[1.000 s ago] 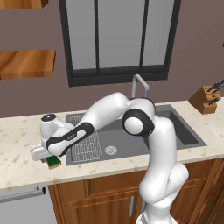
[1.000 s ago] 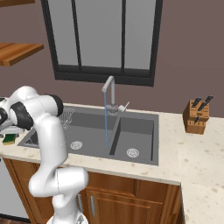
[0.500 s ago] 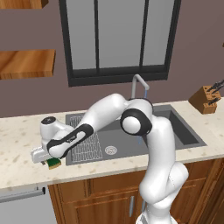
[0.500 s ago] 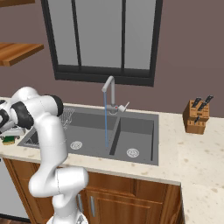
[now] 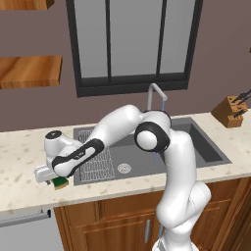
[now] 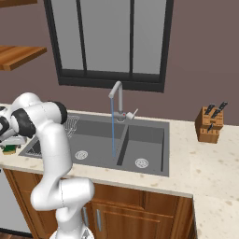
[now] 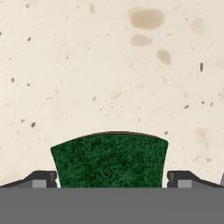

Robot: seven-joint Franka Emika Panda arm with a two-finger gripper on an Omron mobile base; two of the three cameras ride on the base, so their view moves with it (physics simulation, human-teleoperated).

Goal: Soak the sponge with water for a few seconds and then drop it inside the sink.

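The sponge (image 7: pixel 110 161), dark green on top, lies flat on the speckled counter left of the sink (image 5: pixel 198 144). My gripper (image 7: pixel 111 179) is low over it and open, one fingertip (image 7: pixel 43 178) on each side of the sponge with a small gap to it. From the left base camera the hand covers most of the sponge (image 5: pixel 61 183); its green and yellow edge peeks out below the gripper (image 5: pixel 55 179). From the right, the sponge (image 6: pixel 9 149) lies at the counter's left end. A thin stream of water (image 6: pixel 113 131) runs from the faucet (image 6: pixel 116 94) into the sink (image 6: pixel 149 135).
A wire rack (image 5: pixel 95 162) lies in the left basin, beside the sponge. A wooden knife block (image 6: pixel 208 123) stands on the counter right of the sink. Wooden shelves (image 5: pixel 29 69) hang on the wall at left, well above the hand.
The hand has sunk a little toward the sponge. Its jaws stay open and the sponge has not moved.
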